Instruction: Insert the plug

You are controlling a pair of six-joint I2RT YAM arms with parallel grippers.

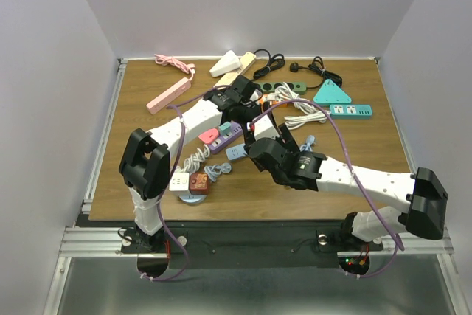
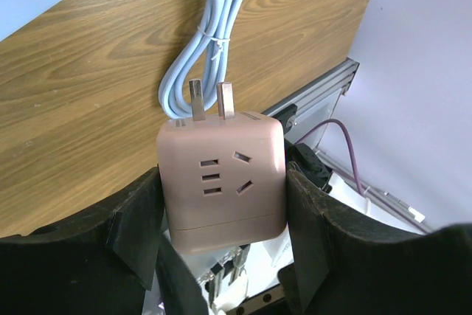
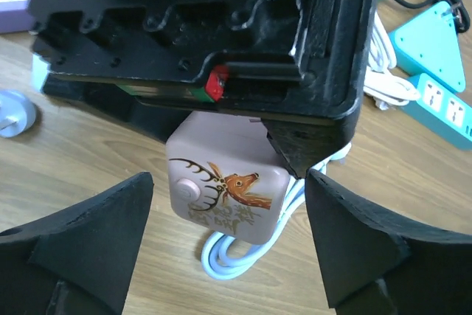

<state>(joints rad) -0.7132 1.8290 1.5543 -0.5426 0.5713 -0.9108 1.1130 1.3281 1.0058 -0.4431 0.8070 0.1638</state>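
Observation:
My left gripper (image 2: pixel 223 176) is shut on a pink cube plug adapter (image 2: pixel 247 134). Its two metal prongs (image 2: pixel 210 99) point away from the wrist, toward the wood table (image 2: pixel 88 71). The right wrist view shows the same cube (image 3: pixel 221 193), with a deer picture and a round button, hanging under the left gripper (image 3: pixel 221 35) well above the table. My right gripper (image 3: pixel 228 237) is open, with one finger on each side of the cube and not touching it. In the top view the left gripper (image 1: pixel 240 97) and the right gripper (image 1: pixel 259 138) meet mid-table.
A purple power strip (image 1: pixel 225 134) lies just left of the grippers. A coiled pale cable (image 3: pixel 236 260) lies under the cube. A teal triangle socket (image 1: pixel 332 94) and a teal strip (image 1: pixel 350 111) lie right. A pink strip (image 1: pixel 168 96) lies far left. Small adapters (image 1: pixel 199 181) lie near the front.

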